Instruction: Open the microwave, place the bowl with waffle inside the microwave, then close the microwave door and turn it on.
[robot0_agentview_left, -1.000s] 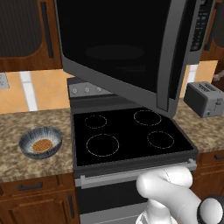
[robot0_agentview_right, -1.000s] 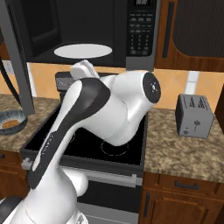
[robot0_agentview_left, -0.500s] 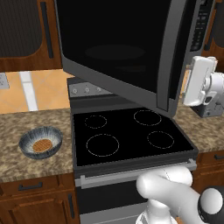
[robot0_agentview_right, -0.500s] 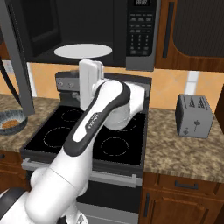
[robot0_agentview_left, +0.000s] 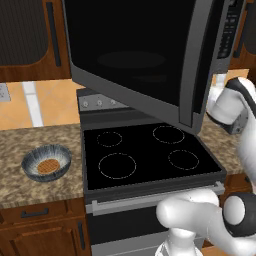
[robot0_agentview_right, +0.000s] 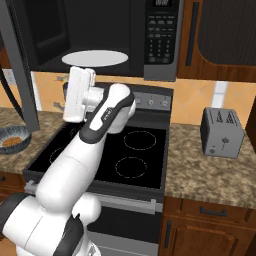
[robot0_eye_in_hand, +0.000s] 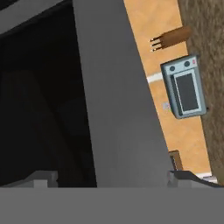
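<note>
The microwave (robot0_agentview_right: 125, 30) hangs above the stove, its cavity open, with a white turntable plate (robot0_agentview_right: 95, 58) inside. The microwave door (robot0_agentview_left: 135, 55) stands swung out wide; its grey edge (robot0_eye_in_hand: 118, 96) fills the middle of the hand view. My gripper (robot0_eye_in_hand: 109, 179) is open, with its fingertips (robot0_eye_in_hand: 41, 177) wide apart on either side of that door edge and nothing held. My white hand (robot0_agentview_right: 80, 95) hovers over the stove's left side, below the cavity. The blue-grey bowl (robot0_agentview_left: 46, 162) holding the golden waffle (robot0_agentview_left: 46, 165) sits on the counter left of the stove.
A black stove top (robot0_agentview_left: 145, 155) with ring burners lies under the microwave. A silver toaster (robot0_agentview_right: 222, 131) stands on the right counter. The keypad strip (robot0_agentview_right: 160, 35) is on the microwave's right. A small toaster oven (robot0_eye_in_hand: 183, 87) shows far off on another counter.
My arm has unfolded, and the hand has swung left toward the open door's edge. The door and bowl have stayed put.
</note>
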